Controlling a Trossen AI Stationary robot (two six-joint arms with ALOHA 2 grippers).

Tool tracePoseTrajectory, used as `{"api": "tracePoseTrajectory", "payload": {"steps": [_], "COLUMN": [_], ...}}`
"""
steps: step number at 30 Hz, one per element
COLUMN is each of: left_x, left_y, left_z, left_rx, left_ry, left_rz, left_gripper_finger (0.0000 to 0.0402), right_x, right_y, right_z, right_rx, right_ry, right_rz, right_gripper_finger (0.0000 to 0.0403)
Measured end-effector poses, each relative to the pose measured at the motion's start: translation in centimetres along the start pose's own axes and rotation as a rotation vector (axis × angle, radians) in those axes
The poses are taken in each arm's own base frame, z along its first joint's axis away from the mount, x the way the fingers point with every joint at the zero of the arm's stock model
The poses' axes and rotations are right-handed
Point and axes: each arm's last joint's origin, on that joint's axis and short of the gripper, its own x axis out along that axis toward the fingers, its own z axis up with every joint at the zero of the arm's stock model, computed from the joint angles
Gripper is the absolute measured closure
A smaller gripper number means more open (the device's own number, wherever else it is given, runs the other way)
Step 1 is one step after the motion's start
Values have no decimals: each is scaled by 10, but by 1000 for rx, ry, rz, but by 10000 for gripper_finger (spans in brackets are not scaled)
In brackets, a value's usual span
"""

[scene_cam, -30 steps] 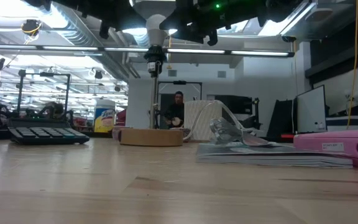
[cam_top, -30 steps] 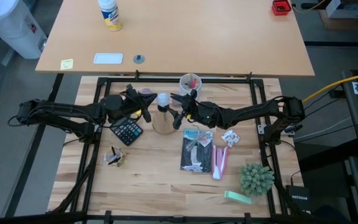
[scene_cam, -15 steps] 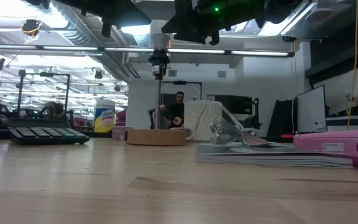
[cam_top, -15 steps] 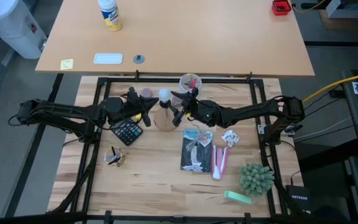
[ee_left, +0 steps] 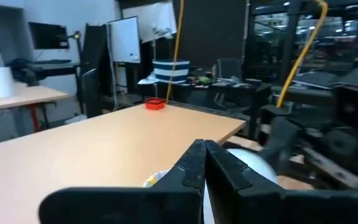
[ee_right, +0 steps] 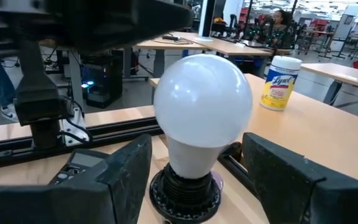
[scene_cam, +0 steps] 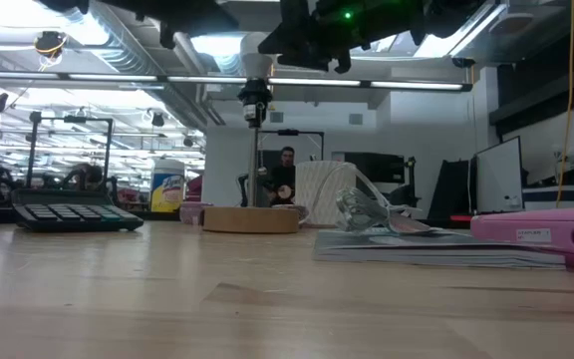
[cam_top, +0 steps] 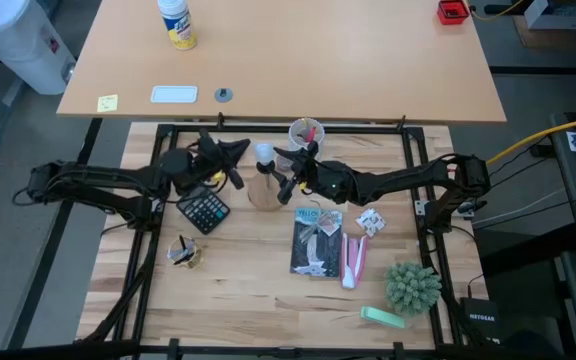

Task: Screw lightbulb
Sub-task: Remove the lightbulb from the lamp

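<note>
The white frosted lightbulb (ee_right: 202,102) sits upright in the black socket (ee_right: 185,186) on the post of the round wooden stand (cam_top: 261,190). It also shows in the high view (cam_top: 264,153). My right gripper (ee_right: 194,180) is open, with one finger on each side of the bulb's neck and a gap on both sides. My left gripper (ee_left: 204,163) is shut and empty. It hangs just left of the bulb in the high view (cam_top: 240,149) and is tipped upward.
A white cup with red items (cam_top: 305,131) stands just behind the stand. A calculator (cam_top: 204,210) lies at the left. A booklet (cam_top: 315,240), a pink object (cam_top: 354,258) and a green plant (cam_top: 412,287) lie to the right and near.
The stand with the bulb has shifted slightly toward the table's far edge and then kept still. My left gripper has risen and moved toward the far edge, beside the bulb. My right gripper has stayed around the bulb.
</note>
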Motion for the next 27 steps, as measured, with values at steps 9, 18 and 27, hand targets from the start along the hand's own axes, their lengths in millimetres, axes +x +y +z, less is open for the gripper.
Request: {"api": "tracePoseTrajectory", "payload": {"steps": [9,18,27], "left_x": [8,12,16], "left_y": [16,22,22], "left_z": [-10,-11,-14], "left_rx": [1,-5,-53], "left_ry": [86,86,100], "left_rz": [77,49,-34], "left_gripper_finger": [400,400,400], "right_x": [-1,-13,-11], "right_y": [0,-7,-8], "right_z": [1,18,19], "right_rx": [2,13,25], "right_ry": [-2,0,-25], "right_rz": [1,2,21], "right_gripper_finger": [148,148,148]}}
